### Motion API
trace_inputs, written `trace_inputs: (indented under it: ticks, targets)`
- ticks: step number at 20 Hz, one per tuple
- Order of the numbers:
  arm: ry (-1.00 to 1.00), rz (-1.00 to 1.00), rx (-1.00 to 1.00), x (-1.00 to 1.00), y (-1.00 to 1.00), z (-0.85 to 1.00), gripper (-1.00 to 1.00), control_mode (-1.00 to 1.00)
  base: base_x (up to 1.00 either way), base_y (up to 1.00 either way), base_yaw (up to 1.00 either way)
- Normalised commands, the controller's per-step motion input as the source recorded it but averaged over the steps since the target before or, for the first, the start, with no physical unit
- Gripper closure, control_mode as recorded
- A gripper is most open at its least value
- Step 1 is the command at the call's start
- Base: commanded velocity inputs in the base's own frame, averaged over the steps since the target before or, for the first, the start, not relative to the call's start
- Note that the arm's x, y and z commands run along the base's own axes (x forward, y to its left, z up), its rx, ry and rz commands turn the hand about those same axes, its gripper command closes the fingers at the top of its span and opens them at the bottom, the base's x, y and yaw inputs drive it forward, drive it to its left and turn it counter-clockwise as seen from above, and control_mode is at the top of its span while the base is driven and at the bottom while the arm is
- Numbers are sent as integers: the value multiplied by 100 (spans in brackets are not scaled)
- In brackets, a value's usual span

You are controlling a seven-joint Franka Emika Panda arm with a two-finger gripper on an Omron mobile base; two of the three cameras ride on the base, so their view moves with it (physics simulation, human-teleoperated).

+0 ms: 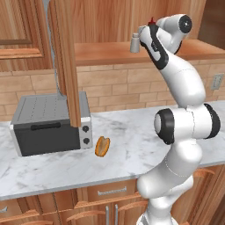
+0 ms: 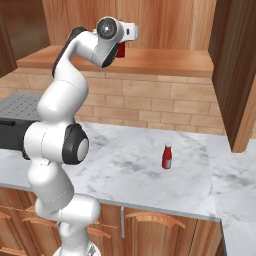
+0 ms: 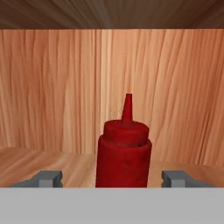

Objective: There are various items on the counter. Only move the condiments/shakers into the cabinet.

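Observation:
One red bottle (image 3: 124, 153) stands upright on the cabinet shelf (image 3: 26, 162), right between my fingers. My gripper (image 3: 111, 178) is open, its fingertips (image 3: 47, 177) set wide on either side of the bottle and apart from it. In the right base view that red bottle (image 2: 121, 50) shows just behind my hand. The grey shaker (image 1: 135, 43) stands on the shelf (image 1: 101, 52) to the left of my hand. A second red bottle (image 2: 167, 156) stands upright on the marble counter (image 2: 125, 170). The orange-brown bun (image 1: 102, 146) lies on the counter (image 1: 127, 149) beside the toaster oven.
A grey toaster oven (image 1: 48, 123) sits on the counter's left part. The open cabinet door (image 1: 66, 57) hangs out over it. Another wooden door edge (image 2: 235, 70) juts out at the right. Low drawers (image 1: 110, 191) run under the counter.

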Motion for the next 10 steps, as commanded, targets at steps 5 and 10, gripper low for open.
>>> trace_inputs:
  ticks: [5, 10]
  targets:
    - [0, 0, 0, -21, 0, 0, -100, -100, 0, 0, 0]
    - [0, 0, -1, -77, 0, 0, -100, -100, 0, 0, 0]
